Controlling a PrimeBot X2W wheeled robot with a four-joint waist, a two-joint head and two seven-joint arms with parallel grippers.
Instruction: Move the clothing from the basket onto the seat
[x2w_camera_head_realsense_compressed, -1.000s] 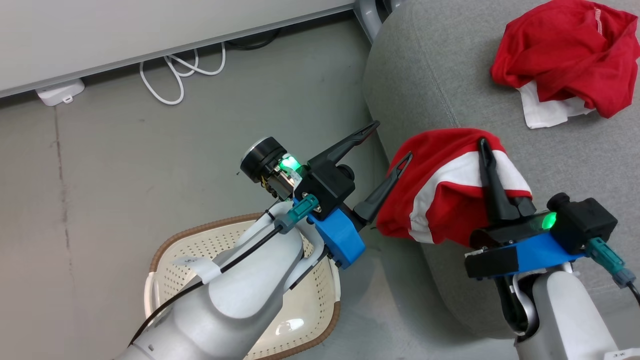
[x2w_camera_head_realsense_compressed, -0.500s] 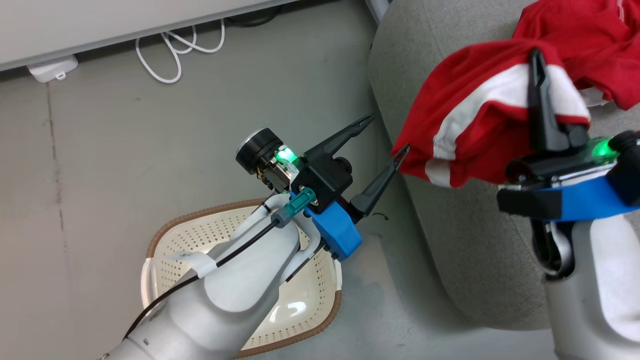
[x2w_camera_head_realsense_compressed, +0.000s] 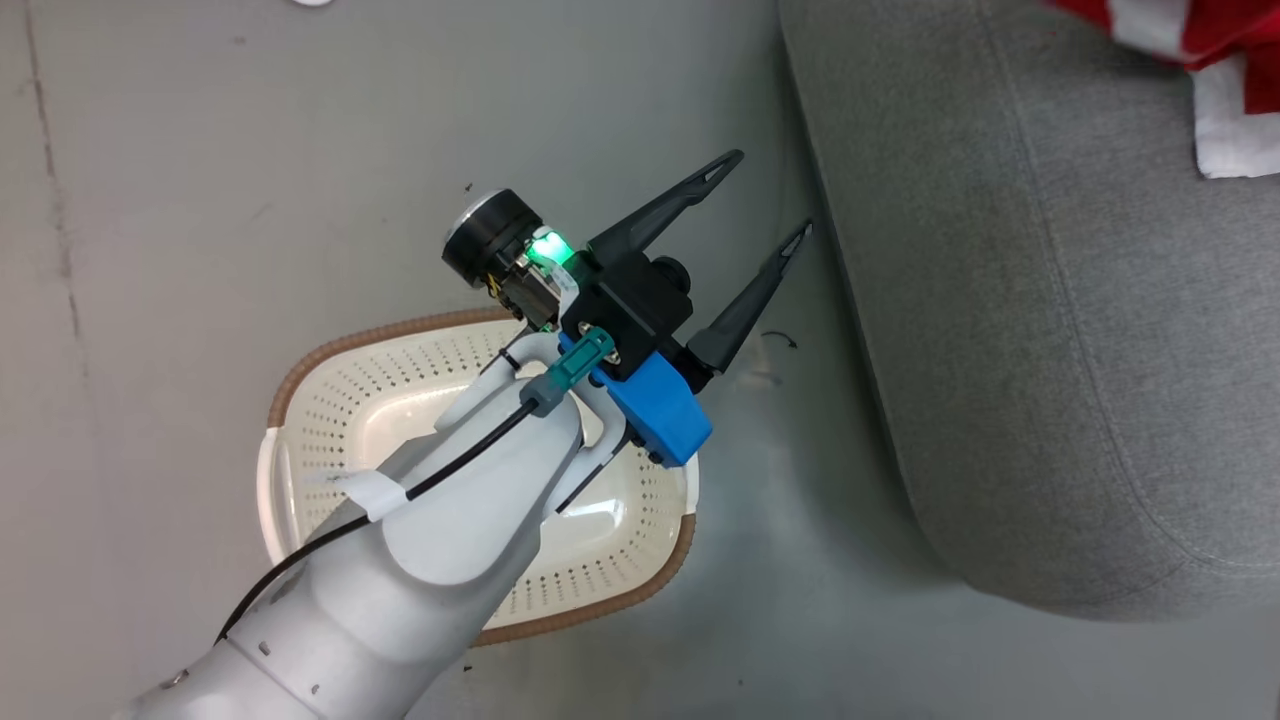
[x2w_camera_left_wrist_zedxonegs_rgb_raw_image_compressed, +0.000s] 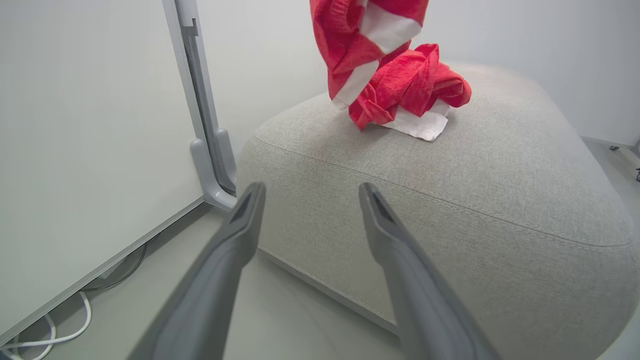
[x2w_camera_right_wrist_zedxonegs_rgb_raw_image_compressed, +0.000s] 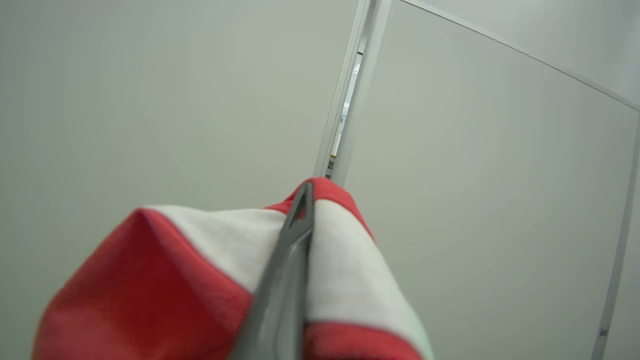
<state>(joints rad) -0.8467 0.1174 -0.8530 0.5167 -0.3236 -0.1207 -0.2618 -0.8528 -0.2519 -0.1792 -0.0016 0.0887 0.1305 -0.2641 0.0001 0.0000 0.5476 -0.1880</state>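
My left gripper (x2w_camera_head_realsense_compressed: 770, 195) hangs open over the floor between the basket (x2w_camera_head_realsense_compressed: 320, 420) and the seat (x2w_camera_head_realsense_compressed: 1000, 300), its jaws (x2w_camera_left_wrist_zedxonegs_rgb_raw_image_compressed: 311, 189) spread with nothing between them. The cream basket's perforated bottom shows around my left forearm. One red garment with a white part (x2w_camera_left_wrist_zedxonegs_rgb_raw_image_compressed: 415, 85) lies crumpled on the grey seat (x2w_camera_left_wrist_zedxonegs_rgb_raw_image_compressed: 475, 175). The second red-and-white garment (x2w_camera_left_wrist_zedxonegs_rgb_raw_image_compressed: 365, 30) hangs from above, just over the first. My right gripper (x2w_camera_right_wrist_zedxonegs_rgb_raw_image_compressed: 304, 192) is shut on this garment (x2w_camera_right_wrist_zedxonegs_rgb_raw_image_compressed: 150, 280), which drapes over its finger. A strip of the clothing (x2w_camera_head_realsense_compressed: 1250, 50) shows at the head view's top right corner.
A pale partition panel (x2w_camera_left_wrist_zedxonegs_rgb_raw_image_compressed: 75, 150) with a grey foot (x2w_camera_left_wrist_zedxonegs_rgb_raw_image_compressed: 215, 170) stands beside the seat, and a white cable (x2w_camera_left_wrist_zedxonegs_rgb_raw_image_compressed: 50, 335) lies under it. Grey floor (x2w_camera_head_realsense_compressed: 200, 200) surrounds the basket. More pale panels (x2w_camera_right_wrist_zedxonegs_rgb_raw_image_compressed: 150, 100) stand behind the raised garment.
The head camera has shifted. My right gripper lifted the red-and-white garment from the seat's edge up and farther over the seat, leaving the head view. The left gripper stays open, now a little lower and off to the side.
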